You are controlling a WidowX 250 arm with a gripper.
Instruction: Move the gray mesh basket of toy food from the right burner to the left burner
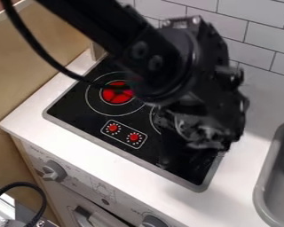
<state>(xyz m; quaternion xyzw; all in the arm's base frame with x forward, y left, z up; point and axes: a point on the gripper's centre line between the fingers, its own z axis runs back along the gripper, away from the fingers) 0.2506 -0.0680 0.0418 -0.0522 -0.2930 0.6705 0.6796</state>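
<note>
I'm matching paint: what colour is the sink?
The sink is grey, seen best in the camera view.

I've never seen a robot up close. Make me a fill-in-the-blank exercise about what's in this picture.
The robot arm hanging over the stove top is coloured ____.
The red dials on the stove top number ____.
The burner nearest the picture's left side has a centre coloured ____.
The sink at the right edge is set into a counter coloured ____.

Missing words: black; two; red; white.
</note>
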